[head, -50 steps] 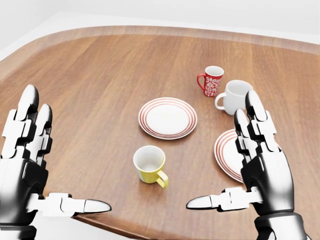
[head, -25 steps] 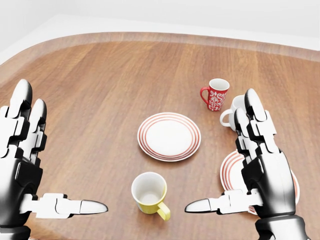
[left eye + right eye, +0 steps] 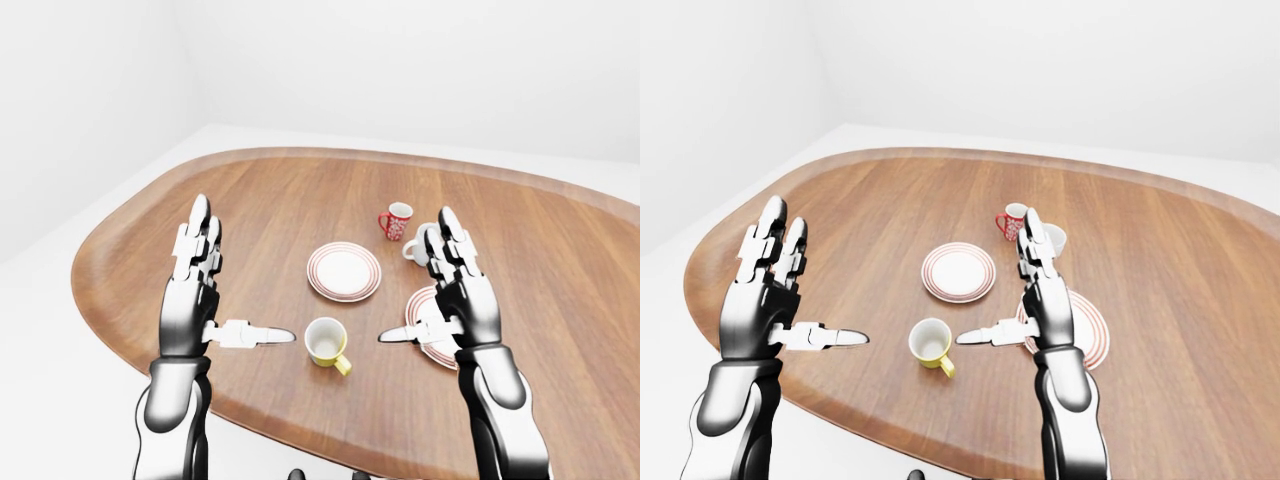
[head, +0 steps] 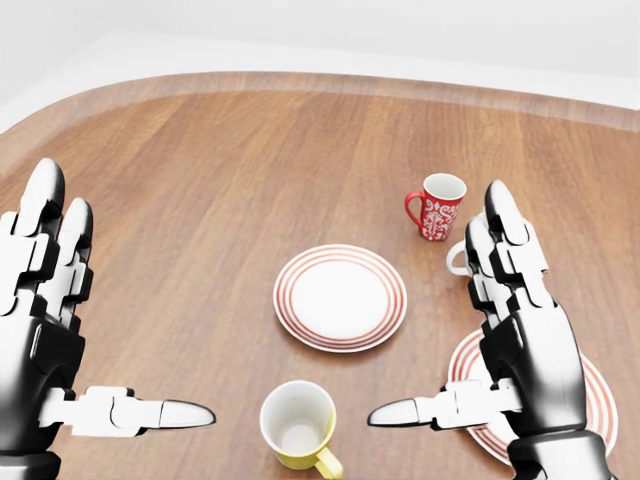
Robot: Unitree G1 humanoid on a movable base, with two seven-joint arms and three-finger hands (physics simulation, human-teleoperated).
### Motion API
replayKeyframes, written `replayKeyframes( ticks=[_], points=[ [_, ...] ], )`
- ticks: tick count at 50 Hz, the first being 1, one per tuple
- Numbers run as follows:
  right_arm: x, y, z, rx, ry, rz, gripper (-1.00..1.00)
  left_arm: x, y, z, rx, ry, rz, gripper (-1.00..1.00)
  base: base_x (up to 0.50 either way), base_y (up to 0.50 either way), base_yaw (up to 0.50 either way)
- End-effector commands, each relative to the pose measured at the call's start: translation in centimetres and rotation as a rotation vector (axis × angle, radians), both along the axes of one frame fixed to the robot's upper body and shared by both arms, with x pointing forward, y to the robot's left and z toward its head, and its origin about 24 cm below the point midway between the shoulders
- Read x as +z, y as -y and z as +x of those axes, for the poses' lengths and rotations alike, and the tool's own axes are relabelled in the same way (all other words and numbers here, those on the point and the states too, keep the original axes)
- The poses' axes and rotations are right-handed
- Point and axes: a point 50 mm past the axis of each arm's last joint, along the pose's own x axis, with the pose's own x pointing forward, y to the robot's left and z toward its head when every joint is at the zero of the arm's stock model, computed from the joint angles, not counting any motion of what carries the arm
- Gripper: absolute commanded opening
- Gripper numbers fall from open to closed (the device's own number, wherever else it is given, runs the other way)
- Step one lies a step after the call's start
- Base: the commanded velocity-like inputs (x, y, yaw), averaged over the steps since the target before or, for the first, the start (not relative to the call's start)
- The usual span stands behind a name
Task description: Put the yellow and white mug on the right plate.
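Both hands up over the wooden table [image 4: 200, 180], palms facing each other, nothing held. Left hand [image 4: 45, 330]: fingers [image 4: 45, 215] spread and pointing up the head view, thumb out toward the right. Right hand [image 4: 525, 340]: same pose mirrored, fingers [image 4: 505, 235] apart, thumb pointing left.

Yellow and white mug [image 4: 298, 425] sits upright on the table between the 2 thumb tips, slightly below them in the head view, closer to the right thumb. Handle points down-right. No finger touches it.

Right plate [image 3: 1085, 330], red-ringed, lies mostly behind the right hand's palm in the head view; only its rim shows on either side of the palm. Nothing visible on it.

Center plate [image 4: 340, 297] is above the mug, between the 2 hands, nearer the right fingers. Red patterned mug [image 4: 437, 207] is just left of the right fingertips. White mug [image 3: 415, 245] is mostly hidden behind those fingers, handle showing.
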Motion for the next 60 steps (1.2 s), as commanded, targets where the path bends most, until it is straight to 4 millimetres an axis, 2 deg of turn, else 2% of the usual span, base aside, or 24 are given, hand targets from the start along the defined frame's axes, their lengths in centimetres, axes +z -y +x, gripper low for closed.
replayKeyframes(
  ticks=[1,4,8,19,26,33,52,60],
  points=[
    [0.4,0.1,-0.2,0.023,0.02,0.033,1.0,0.0,0.0,0.1,-0.001,0.002,0.002,1.0,0.48,0.13,0.0],
    [0.5,-0.3,0.3,0.047,0.023,0.016,1.0,0.4,-0.6,0.1,0.012,0.017,0.007,1.0,0.3,0.08,0.0],
    [0.1,-0.4,1.0,-0.005,0.005,-0.036,1.0,0.5,-0.7,0.2,0.013,0.021,0.008,1.0,0.34,0.08,0.0],
    [0.3,-0.5,1.2,0.002,0.014,-0.045,1.0,0.7,-0.9,0.2,0.018,0.031,0.011,1.0,0.0,0.0,0.0],
    [1.8,-0.6,2.5,-0.002,0.073,-0.138,1.0,0.9,-1.4,0.4,0.033,0.04,0.013,1.0,0.0,0.0,0.0],
    [2.0,-1.1,4.1,0.003,0.071,-0.236,1.0,1.2,-1.9,0.4,0.047,0.054,0.014,1.0,0.0,0.0,0.0],
    [0.8,-3.8,6.7,0.005,0.018,-0.545,1.0,1.8,-2.7,0.4,0.074,0.079,0.019,1.0,0.0,0.0,0.0],
    [0.6,-5.3,7.0,0.051,0.009,-0.641,1.0,2.0,-2.9,0.4,0.079,0.087,0.019,1.0,0.0,0.0,0.0]
  ],
)
